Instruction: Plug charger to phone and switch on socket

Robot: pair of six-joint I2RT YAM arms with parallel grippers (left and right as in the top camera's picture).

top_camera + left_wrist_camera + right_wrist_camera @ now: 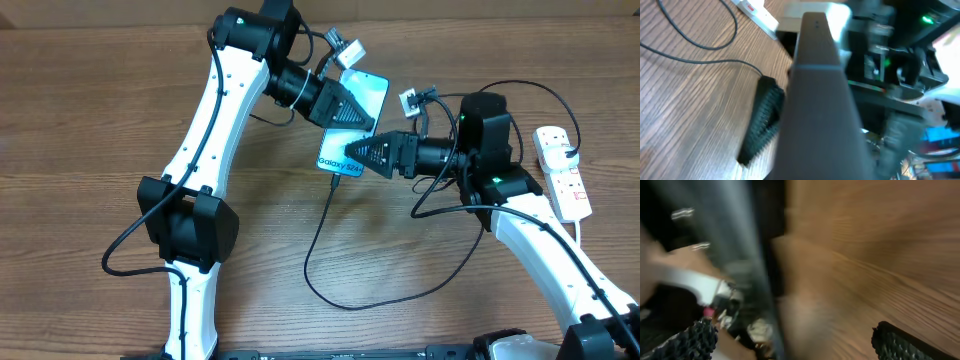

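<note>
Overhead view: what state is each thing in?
phone: screen lit.
charger: looped, end at the phone's lower edge; plugged in.
socket: on or off, too small to tell.
left claw: shut, over the phone.
right claw: open, at the phone's lower end.

My left gripper [362,122] and right gripper [350,157] crowd the phone [368,88], leaving little room; the charger [312,262] loops across the desk [80,150] below; leftward is passable.
</note>
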